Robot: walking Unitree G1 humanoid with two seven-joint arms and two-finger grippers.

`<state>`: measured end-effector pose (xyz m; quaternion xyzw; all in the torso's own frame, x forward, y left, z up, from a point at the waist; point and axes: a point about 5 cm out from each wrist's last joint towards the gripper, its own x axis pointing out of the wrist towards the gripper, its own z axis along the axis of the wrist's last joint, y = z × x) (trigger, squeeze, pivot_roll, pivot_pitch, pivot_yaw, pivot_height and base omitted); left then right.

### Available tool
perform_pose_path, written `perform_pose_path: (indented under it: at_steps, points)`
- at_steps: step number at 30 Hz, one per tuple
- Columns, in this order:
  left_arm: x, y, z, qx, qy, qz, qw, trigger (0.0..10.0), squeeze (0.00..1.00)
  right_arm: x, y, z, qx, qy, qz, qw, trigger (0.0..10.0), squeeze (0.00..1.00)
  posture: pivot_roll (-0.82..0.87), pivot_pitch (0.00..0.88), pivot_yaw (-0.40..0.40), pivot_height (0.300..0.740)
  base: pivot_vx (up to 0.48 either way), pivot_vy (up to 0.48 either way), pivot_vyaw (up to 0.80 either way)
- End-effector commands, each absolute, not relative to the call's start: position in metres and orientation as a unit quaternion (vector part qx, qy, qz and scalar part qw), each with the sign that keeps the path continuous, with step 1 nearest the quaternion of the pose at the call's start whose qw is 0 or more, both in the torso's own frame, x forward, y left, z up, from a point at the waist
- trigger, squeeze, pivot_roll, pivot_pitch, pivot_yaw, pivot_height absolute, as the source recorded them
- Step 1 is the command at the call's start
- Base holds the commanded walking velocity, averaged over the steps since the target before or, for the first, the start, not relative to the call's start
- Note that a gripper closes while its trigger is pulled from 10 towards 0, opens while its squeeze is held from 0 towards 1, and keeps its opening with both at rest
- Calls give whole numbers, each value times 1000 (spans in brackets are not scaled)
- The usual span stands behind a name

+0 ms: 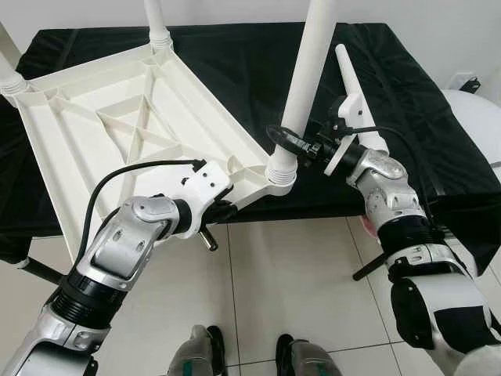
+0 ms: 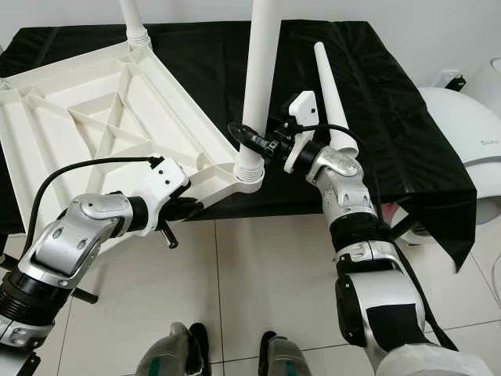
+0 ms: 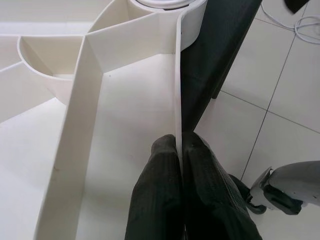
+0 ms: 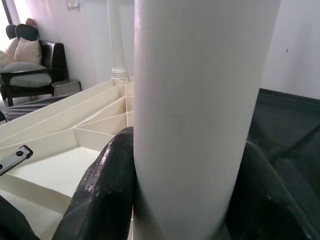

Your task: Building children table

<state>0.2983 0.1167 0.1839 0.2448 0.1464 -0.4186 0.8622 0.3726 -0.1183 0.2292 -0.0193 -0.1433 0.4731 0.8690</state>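
The white plastic table top [image 1: 117, 117] lies upside down on a black-covered table [image 1: 235, 55], its near corner hanging over the front edge. My left gripper [image 1: 227, 210] is shut on the top's thin rim [image 3: 177, 100], one black finger [image 3: 160, 170] on each side. A white leg [image 1: 305, 70] stands upright in the right corner socket [image 1: 280, 174]. My right gripper [image 1: 286, 141] is shut around this leg just above the socket, fingers [image 4: 107, 180] wrapping it. A loose tapered leg [image 2: 329, 86] lies on the cloth beside my right wrist.
Two more legs stand in the far corner socket [image 1: 156, 19] and the left corner socket [image 1: 8, 66]. A rounded white object [image 2: 462, 133] sits to the right of the table. Tiled floor [image 1: 290, 266] lies below, with my feet [image 1: 250, 356] near the table's front edge.
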Motion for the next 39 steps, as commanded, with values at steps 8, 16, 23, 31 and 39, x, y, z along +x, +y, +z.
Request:
perform_pose_path:
  at_steps: [8, 16, 23, 31, 39]
  points:
    - [298, 118, 199, 255, 113, -396, 875, 10000, 0, 370, -113, 200, -32, -85, 493, 865, 10000, 0, -41, 183, -14, 740, 0, 0, 0]
    - [297, 117, 200, 255, 111, -397, 875, 10000, 0, 372, -128, 195, -55, -63, 481, 872, 10000, 0, -48, 178, -11, 740, 0, 0, 0]
    - [297, 117, 200, 255, 110, -397, 875, 10000, 0, 371, -137, 192, -75, -51, 481, 872, 10000, 0, -49, 175, -9, 740, 0, 0, 0]
    - [296, 116, 201, 255, 108, -399, 874, 10000, 0, 373, -141, 190, -77, -53, 467, 879, 10000, 0, -50, 174, -6, 740, 0, 0, 0]
    - [295, 115, 201, 254, 107, -399, 874, 10000, 0, 377, -129, 193, -40, -83, 424, 901, 10000, 0, -45, 183, -9, 740, 0, 0, 0]
